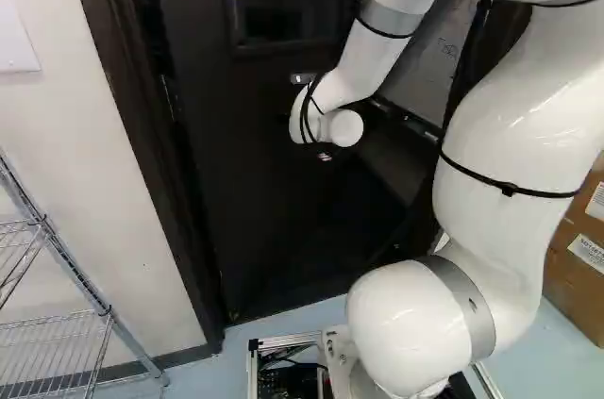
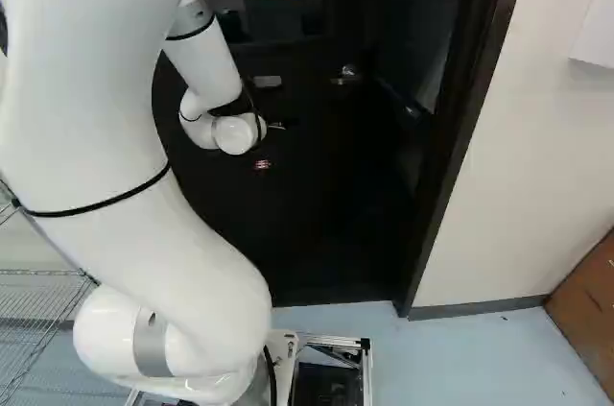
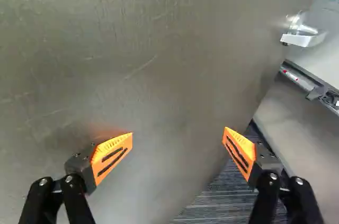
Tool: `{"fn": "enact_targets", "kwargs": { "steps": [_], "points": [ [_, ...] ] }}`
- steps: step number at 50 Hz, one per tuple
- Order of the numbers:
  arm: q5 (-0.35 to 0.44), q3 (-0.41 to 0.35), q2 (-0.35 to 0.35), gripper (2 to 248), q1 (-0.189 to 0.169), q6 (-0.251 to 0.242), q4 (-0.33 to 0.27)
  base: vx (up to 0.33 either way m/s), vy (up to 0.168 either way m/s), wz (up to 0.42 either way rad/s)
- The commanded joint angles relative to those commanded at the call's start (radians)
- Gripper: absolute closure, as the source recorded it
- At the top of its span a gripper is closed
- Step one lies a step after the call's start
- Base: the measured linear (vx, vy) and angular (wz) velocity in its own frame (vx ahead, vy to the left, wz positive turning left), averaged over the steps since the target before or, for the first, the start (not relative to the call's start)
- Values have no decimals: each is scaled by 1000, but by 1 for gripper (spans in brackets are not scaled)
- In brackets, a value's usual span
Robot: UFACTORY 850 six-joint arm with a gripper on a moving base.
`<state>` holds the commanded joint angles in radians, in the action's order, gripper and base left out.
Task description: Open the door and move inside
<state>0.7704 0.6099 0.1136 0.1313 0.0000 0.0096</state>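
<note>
The dark door (image 1: 250, 182) stands partly open, hinged at the left of the left base view. Its silver lever handle (image 2: 347, 73) is right of the wrist in the right base view. There my gripper (image 2: 262, 165) is mostly lost against the dark door, with only a small reddish glint showing low on it. From the wrist, the gripper (image 3: 178, 135) has its two orange-padded fingers wide apart, nothing held, facing the broad door face (image 3: 153, 70). The handle (image 3: 301, 36) lies ahead and off to one side, near the door's free edge. Contact with the door cannot be judged.
The dark door frame (image 2: 468, 128) bounds the opening, with a pale wall (image 2: 547, 166) beside it. Through the gap show ribbed dark flooring (image 3: 228, 197) and a light panel with a rail. A wire rack (image 1: 57, 324) stands at the left, cardboard boxes (image 1: 578, 267) at the right.
</note>
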Motion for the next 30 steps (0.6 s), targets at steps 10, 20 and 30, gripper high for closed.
{"fn": "enact_targets", "kwargs": {
  "steps": [10,20,30],
  "points": [
    [0,41,38,3,14,0,0,0,0,0],
    [0,81,73,3,28,0,0,0,0,0],
    [0,119,108,3,41,0,-2,0,0,0]
  ]
}}
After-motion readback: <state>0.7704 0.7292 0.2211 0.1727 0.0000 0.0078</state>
